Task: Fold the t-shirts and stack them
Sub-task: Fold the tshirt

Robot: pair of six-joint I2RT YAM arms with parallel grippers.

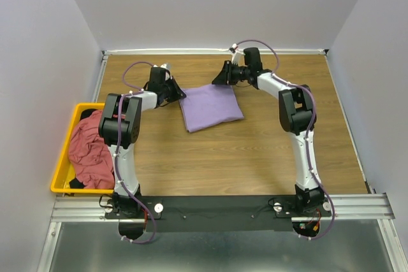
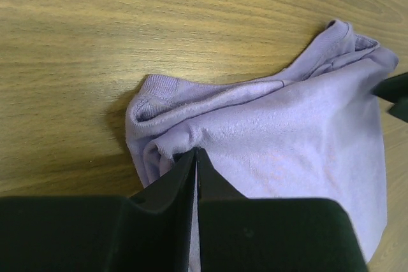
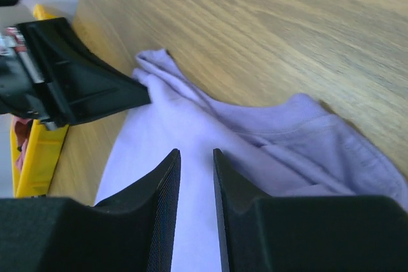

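Top view, purple t-shirt [image 1: 210, 107]: folded into a rough rectangle, lying flat on the bench [image 1: 223, 157] at the far middle, between the two arms.
Top view, left end effector [image 1: 182, 93]: at the shirt's far left corner, touching the cloth.
Top view, right end effector [image 1: 217, 79]: at the shirt's far edge, towards its right corner.
Top view, yellow bin [image 1: 58, 176]: at the left edge of the bench, well apart from the purple shirt; a crumpled red-pink t-shirt [image 1: 89, 148] fills it and spills over the rim.
Left wrist view, left end effector [image 2: 196, 154]: fingers pressed almost together, pinching the edge of the purple t-shirt [image 2: 287, 138]; a thin strip of purple shows in the slit between them.
Left wrist view, shirt: bunched in folds at the gripped corner, smoother beyond it; bare wood lies around it.
Right wrist view, right end effector [image 3: 196, 154]: fingers parted by a narrow gap, low over the purple t-shirt [image 3: 255, 157]; cloth shows through the gap, and none looks pinched.
Right wrist view, left end effector [image 3: 143, 92]: its tip meets the shirt's pointed corner; the bin [image 3: 29, 157] is behind it.
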